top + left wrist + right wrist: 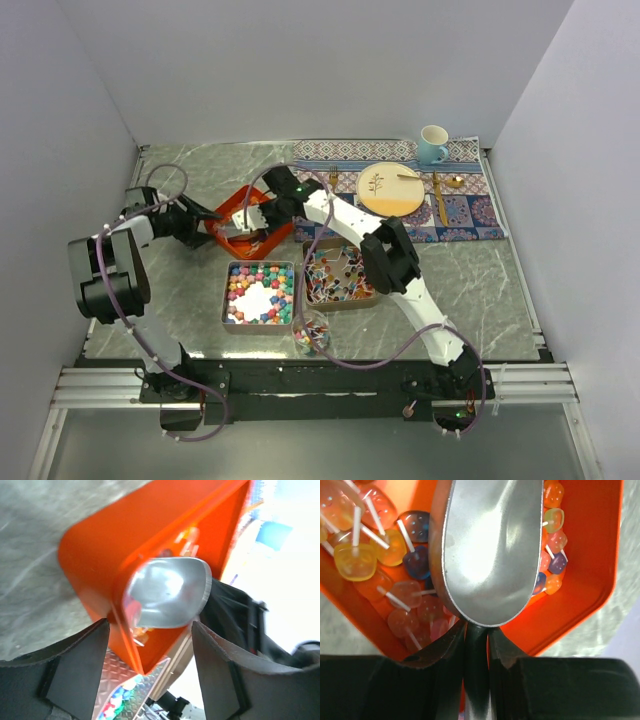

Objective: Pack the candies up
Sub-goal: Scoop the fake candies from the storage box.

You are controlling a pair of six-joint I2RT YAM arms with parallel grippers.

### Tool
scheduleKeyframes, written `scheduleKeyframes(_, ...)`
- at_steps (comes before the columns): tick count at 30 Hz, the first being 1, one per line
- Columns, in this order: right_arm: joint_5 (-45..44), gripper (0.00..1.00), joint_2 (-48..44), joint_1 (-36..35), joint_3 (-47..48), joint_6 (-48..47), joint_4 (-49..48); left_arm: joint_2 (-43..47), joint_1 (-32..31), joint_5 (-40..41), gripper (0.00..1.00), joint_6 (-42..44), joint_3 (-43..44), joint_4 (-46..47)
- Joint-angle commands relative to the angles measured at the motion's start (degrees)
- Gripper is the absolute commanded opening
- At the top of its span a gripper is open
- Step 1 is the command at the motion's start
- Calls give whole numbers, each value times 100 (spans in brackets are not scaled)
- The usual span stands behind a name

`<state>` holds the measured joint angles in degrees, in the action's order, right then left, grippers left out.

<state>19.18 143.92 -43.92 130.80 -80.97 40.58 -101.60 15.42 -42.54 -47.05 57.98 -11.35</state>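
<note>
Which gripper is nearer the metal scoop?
Right. The right gripper is shut on the scoop handle, bowl over the lollipops in the orange tray. The left gripper is open at the tray's outer corner, the scoop just beyond its fingers.

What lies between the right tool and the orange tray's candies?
A metal scoop, held by the right tool, its bowl over the candies; right wrist view shows it.

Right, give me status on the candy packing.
Left gripper jaws open around a corner of the orange tray. Right gripper shut on the scoop, bowl over the lollipops in that tray. Nothing blocking seen.
</note>
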Motion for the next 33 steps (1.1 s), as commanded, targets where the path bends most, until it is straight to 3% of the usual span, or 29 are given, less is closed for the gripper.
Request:
scheduleKeyframes(1,886,0,-609,-29,-608,1109,-1209,176,110,-1045,71,-103,653,644)
scheduleKeyframes(7,658,0,-864,147,-257,1672,-1244,70,365,-1054,72,3,979,406)
scheduleKeyframes(15,96,0,-1621,270,-1680,2584,-3229,342,541,-1151,72,-120,610,678)
scheduleKeyframes(19,-220,0,-1892,305,-1725,2727,-3328,360,558,-1195,73,-156,627,766)
scheduleKeyframes(23,-257,0,-2437,472,-1900,2421,-2987,492,637,-1195,74,-427,522,1073)
scheduleKeyframes(29,-406,0,-3887,701,-3252,1612,-2618,922,822,-1572,77,-1447,232,2497)
scheduleKeyframes(33,-450,0,-5202,701,-4535,1015,-2082,1116,884,-1617,78,-1334,407,2218)
